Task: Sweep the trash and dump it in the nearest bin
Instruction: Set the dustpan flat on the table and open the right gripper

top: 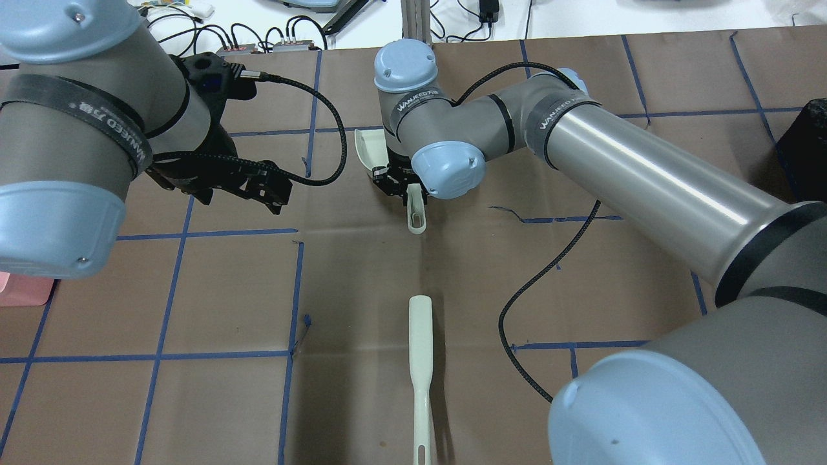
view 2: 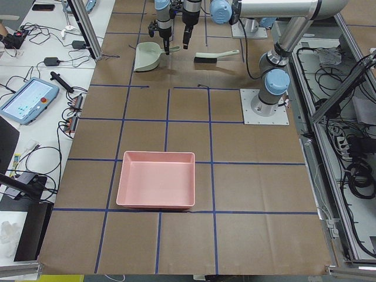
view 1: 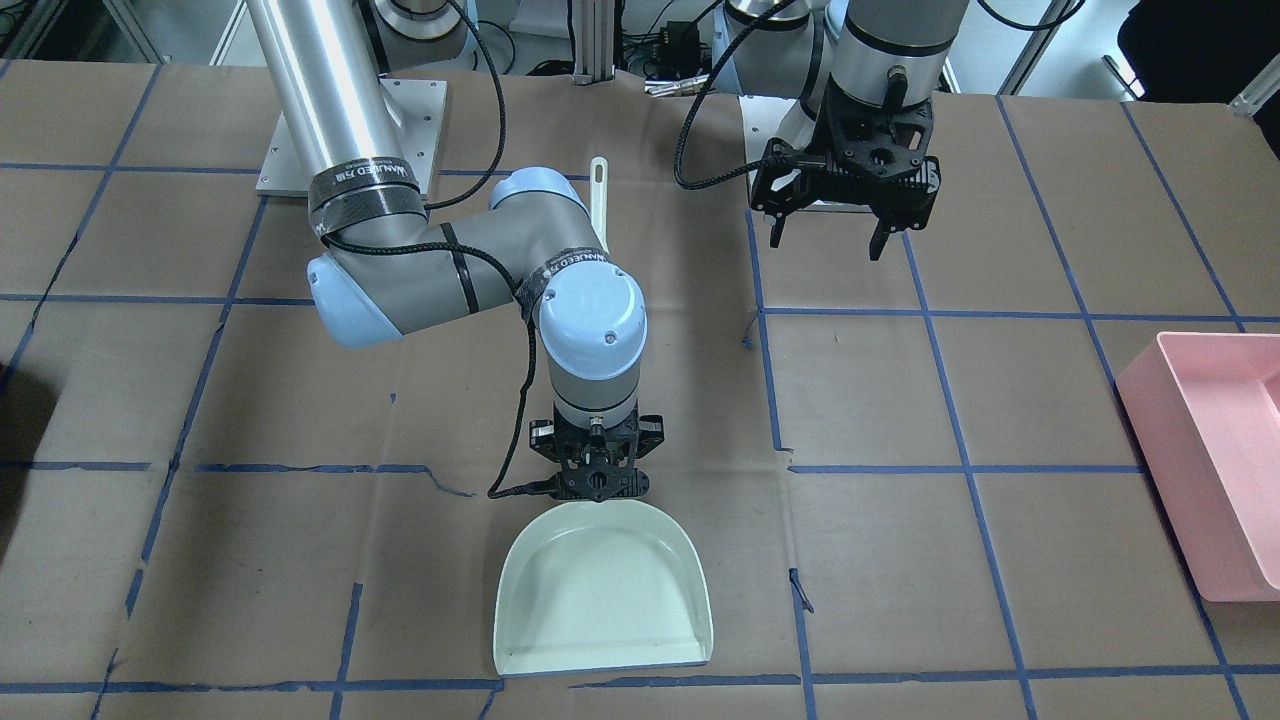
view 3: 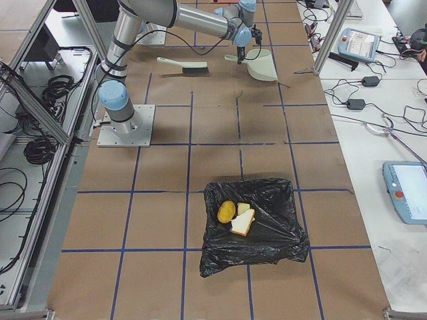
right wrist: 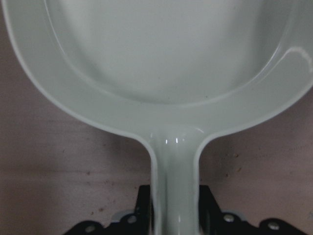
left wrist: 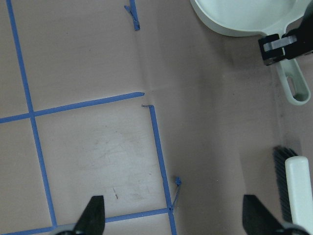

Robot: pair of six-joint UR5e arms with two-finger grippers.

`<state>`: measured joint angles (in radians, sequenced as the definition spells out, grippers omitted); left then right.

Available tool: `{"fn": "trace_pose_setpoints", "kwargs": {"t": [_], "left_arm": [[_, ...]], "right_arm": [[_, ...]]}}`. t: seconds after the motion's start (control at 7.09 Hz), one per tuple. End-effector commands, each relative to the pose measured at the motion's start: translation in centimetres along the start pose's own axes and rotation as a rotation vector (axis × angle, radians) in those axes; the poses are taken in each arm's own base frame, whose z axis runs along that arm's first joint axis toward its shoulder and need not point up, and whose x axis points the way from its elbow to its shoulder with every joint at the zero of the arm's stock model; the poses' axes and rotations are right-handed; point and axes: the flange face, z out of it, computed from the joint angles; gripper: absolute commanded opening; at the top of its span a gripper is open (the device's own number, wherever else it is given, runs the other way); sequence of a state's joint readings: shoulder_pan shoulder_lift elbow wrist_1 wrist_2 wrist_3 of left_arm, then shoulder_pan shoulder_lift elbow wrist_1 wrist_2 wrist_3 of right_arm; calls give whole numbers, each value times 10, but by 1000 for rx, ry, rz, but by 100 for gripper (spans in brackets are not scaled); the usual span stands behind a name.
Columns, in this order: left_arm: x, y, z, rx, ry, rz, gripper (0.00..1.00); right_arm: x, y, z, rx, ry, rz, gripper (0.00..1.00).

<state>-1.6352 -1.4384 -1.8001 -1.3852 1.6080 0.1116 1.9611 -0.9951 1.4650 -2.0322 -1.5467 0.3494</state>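
Observation:
The trash lies in a black bag-lined bin: a yellow potato-like piece and two white bread pieces. My right gripper is opening around the handle of a pale green dustpan, which rests flat and empty on the table. My left gripper is open and empty, hovering above the table to the side of the dustpan. Its fingertips frame bare paper. A white brush lies on the table behind the dustpan, with its bristles beside the left gripper.
A pink bin stands on the table toward my left end and shows at the edge of the front-facing view. The table is brown paper with blue tape lines. Cables and tablets lie beyond the far table edge.

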Motion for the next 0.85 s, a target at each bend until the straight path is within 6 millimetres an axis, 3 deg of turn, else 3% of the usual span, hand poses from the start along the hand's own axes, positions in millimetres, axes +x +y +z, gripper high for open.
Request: {"fn": "trace_pose_setpoints", "kwargs": {"t": [0.0, 0.28, 0.7], "left_arm": [[0, 3, -1, 2, -1, -1, 99], [0, 4, 0, 0, -4, -1, 99], [1, 7, -4, 5, 3, -3, 100]], "right_arm": [[0, -4, -2, 29, -9, 0, 100], [2, -8, -10, 39, -16, 5, 100], [12, 1, -56, 78, -28, 11, 100]]}}
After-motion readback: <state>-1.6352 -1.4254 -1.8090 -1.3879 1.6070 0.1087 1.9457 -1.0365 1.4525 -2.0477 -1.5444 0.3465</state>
